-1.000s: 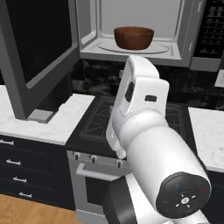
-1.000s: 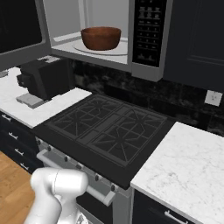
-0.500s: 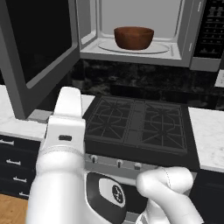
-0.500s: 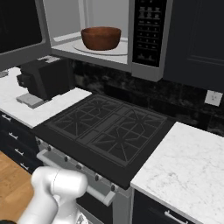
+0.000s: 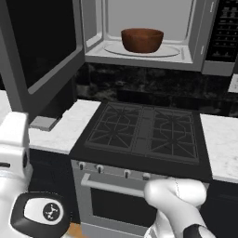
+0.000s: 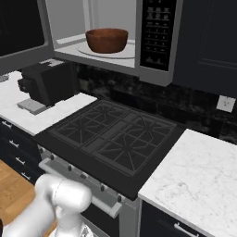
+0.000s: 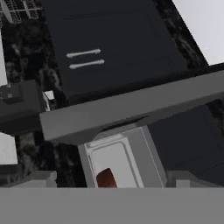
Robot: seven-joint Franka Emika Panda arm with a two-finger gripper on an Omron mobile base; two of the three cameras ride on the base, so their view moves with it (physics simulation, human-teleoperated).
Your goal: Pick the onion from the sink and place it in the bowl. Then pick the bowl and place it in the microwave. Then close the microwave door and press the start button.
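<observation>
Since the bowl (image 5: pixel 142 40) already sits on the round turntable (image 5: pixel 115 48) inside the microwave (image 5: pixel 148 14), the carrying steps look finished and the step in hand is judged to be closing the microwave door (image 5: pixel 42 51). Whether the onion lies in the bowl cannot be told, because the bowl's deep wall hides its floor.

The jaws are released and spread wide, with nothing between them. In the hand view they look up at the microwave from low down. The free edge of the door crosses ahead of them as a grey bar, and past it a sliver of the reddish-brown bowl shows in the pale cavity, roughly in line with the gap between the jaws. The door stands swung wide out over the counter (image 5: pixel 69 125), on the far side of the stove (image 5: pixel 144 130) from the dark control strip (image 6: pixel 155 34). That strip is well apart from the jaws, beyond the cavity.

The next move probably calls for bringing the jaws behind the door's outer face, near its free edge, and pushing it round on its hinge until it meets the frame. No grip is needed for this. A push close to the hinge would turn the door poorly, so contact near the free edge seems the better choice. Only then should the jaws travel across to the control strip for the start button.
</observation>
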